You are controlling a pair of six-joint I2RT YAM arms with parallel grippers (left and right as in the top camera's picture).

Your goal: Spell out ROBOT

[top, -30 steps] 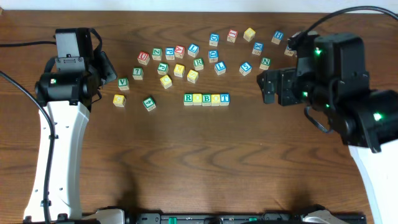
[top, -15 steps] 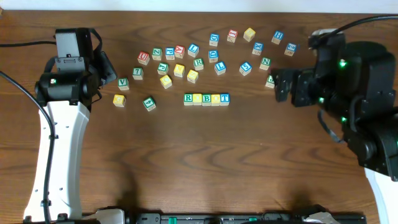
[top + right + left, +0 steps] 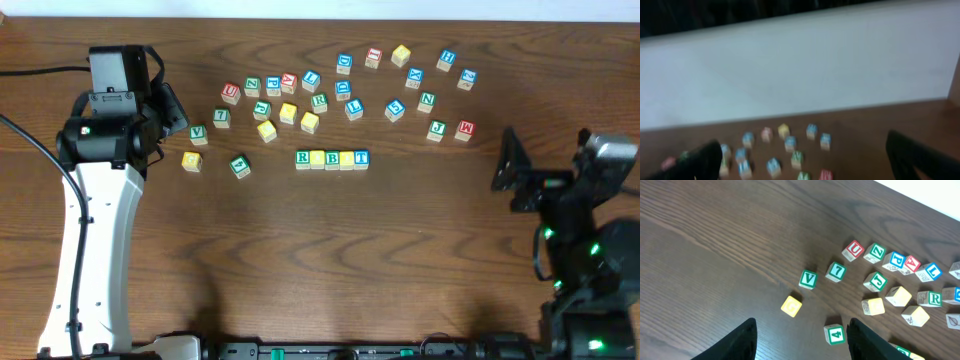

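Status: row (image 3: 332, 158) is five blocks, touching; R, B, T legible, the two yellow faces too small to read. My call: spelling done, next move is confirming the O's, then park. Loose blocks (image 3: 319, 101): I count 26, behind and beside row. Right claw (image 3: 809, 158) well right of row, wide open, empty. Left claw (image 3: 801, 342) up-left of row, part open, empty.

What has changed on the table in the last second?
The right arm pulled back from the loose blocks toward its base, jaws open and empty, uncovering two blocks. The row of five blocks and the left arm stayed put.
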